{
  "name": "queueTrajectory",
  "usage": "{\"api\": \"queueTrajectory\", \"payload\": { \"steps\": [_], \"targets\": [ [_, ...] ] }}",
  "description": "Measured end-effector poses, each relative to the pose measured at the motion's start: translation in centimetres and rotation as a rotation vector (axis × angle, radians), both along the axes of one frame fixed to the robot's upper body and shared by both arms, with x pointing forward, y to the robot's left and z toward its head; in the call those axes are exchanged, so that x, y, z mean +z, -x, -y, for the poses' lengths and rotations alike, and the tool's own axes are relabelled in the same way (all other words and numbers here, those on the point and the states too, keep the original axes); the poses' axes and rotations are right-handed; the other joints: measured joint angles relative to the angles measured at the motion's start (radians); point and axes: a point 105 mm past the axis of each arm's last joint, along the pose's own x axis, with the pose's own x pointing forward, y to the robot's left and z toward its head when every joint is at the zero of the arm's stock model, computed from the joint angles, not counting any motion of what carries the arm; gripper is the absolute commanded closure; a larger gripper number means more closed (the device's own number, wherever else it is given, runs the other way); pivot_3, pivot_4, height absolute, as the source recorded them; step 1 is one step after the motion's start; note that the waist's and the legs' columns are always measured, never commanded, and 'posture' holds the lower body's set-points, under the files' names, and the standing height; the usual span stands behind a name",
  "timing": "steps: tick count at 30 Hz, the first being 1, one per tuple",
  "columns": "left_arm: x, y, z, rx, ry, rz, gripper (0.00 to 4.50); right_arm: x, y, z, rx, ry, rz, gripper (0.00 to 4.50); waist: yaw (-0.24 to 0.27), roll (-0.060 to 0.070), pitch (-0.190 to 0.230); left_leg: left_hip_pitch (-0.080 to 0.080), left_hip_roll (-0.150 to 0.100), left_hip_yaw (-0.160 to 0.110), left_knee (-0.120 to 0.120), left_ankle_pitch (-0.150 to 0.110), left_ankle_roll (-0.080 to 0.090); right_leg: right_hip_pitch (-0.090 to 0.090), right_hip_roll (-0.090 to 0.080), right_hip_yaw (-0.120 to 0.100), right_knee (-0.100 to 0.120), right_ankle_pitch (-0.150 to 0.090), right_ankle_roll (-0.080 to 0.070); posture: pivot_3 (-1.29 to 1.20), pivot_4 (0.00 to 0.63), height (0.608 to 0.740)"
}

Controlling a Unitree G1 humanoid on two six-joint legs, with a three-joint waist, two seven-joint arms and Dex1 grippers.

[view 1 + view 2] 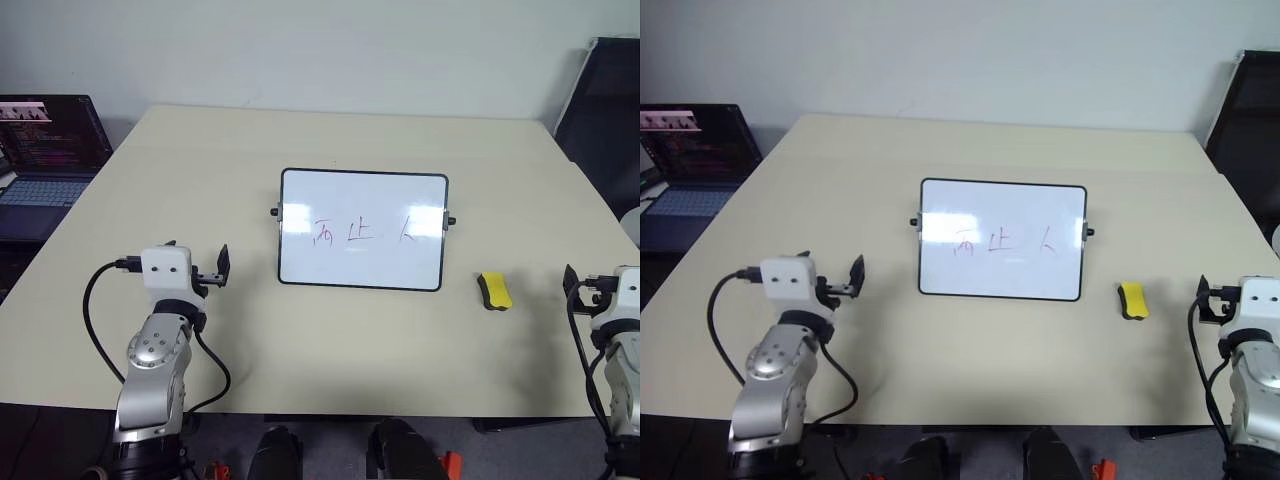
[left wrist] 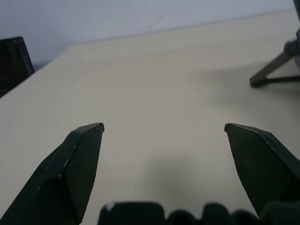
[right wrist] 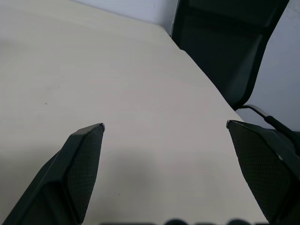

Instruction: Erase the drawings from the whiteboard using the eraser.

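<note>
Three marks: the drawings ran in a row across the middle of the whiteboard, thin and reddish-brown, none wiped.
Whiteboard: it sat near the centre of the table, its black frame unbroken, with a small black knob on each short side.
Eraser: the eraser lay flat on the table, yellow side up, just beside the whiteboard's right edge and apart from it, between the board and the right gripper.
Left gripper: the left gripper hung above the table to the left of the whiteboard, well apart from it, its two black fingers spread wide with only bare tabletop between them.
Right gripper: the right gripper hovered near the table's right edge, to the right of the eraser and not touching it, its fingers likewise spread wide and holding nothing.
Laptop: an open laptop stood off the table's far left corner, its screen lit.
Chair: a dark chair stood past the table's right side, beyond the right gripper.
</note>
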Motion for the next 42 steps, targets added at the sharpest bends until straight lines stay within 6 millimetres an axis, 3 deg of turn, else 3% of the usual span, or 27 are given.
{"api": "queueTrajectory", "payload": {
  "steps": [8, 13, 17, 19, 23, 29, 37, 42],
  "targets": [
    [-0.4, -0.1, 0.2, 0.037, 0.009, -0.001, 0.0, -0.7, 0.6, 0.3, -0.019, -0.061, -0.068, 0.03, -0.001, -0.001, 0.0, 0.0, -0.003, 0.0, 0.001, 0.0, 0.0, 0.0, -0.003, 0.0, 0.0, 0.0, 0.0, 0.0, 0.15, 0.74],
    [0.0, 0.2, 0.1, -0.001, -0.005, 0.006, 0.0, 0.5, 0.2, -0.4, 0.019, -0.063, -0.047, 0.03, -0.004, 0.0, 0.0, 0.0, -0.003, 0.0, 0.0, 0.0, 0.0, 0.0, -0.003, 0.0, 0.0, 0.0, 0.001, 0.0, 0.15, 0.74],
    [2.0, 0.2, -1.2, -0.068, -0.042, 0.046, 0.0, 0.7, -0.3, -1.1, 0.059, -0.105, -0.052, 0.03, -0.003, -0.001, 0.0, 0.0, -0.003, 0.0, 0.0, 0.0, 0.0, 0.0, -0.003, 0.0, 0.0, 0.0, 0.001, 0.0, 0.15, 0.74],
    [3.8, -0.3, -0.6, -0.188, -0.058, 0.083, 0.0, 1.0, -0.5, -2.0, 0.102, -0.111, -0.053, 0.03, -0.002, 0.0, 0.001, 0.0, -0.004, 0.0, 0.0, 0.0, 0.0, 0.0, -0.004, 0.0, 0.0, 0.0, 0.001, 0.0, 0.15, 0.74],
    [7.5, -1.7, 2.0, -0.459, -0.073, 0.148, 0.0, 2.6, -0.6, -5.2, 0.232, -0.119, -0.033, 0.03, 0.005, 0.0, 0.001, -0.001, -0.004, -0.001, 0.0, 0.0, 0.0, 0.0, -0.004, 0.0, -0.001, -0.001, 0.001, 0.0, 0.15, 0.74],
    [10.4, -3.1, 8.0, -0.881, -0.118, 0.139, 0.0, 3.4, 1.3, -9.3, 0.359, -0.183, -0.105, 0.03, 0.014, 0.0, 0.001, -0.005, -0.004, -0.002, 0.0, 0.0, 0.0, -0.002, -0.004, -0.001, -0.001, -0.002, 0.002, 0.0, 0.15, 0.74],
    [10.7, -1.4, 15.3, -1.38, -0.162, -0.004, 0.0, 2.6, 1.5, -11.7, 0.349, -0.287, -0.232, 0.03, 0.012, 0.001, 0.002, -0.006, -0.004, -0.003, 0.0, 0.0, 0.001, -0.004, -0.003, -0.002, 0.001, -0.002, 0.002, 0.0, 0.15, 0.74],
    [11.2, -0.6, 17.0, -1.581, -0.224, -0.053, 0.0, 1.9, 1.3, -12.6, 0.304, -0.341, -0.284, 0.03, 0.01, 0.001, 0.002, -0.008, -0.004, -0.004, 0.0, 0.0, 0.001, -0.005, -0.003, -0.002, 0.001, -0.002, 0.002, 0.0, 0.15, 0.74]
  ]
}}
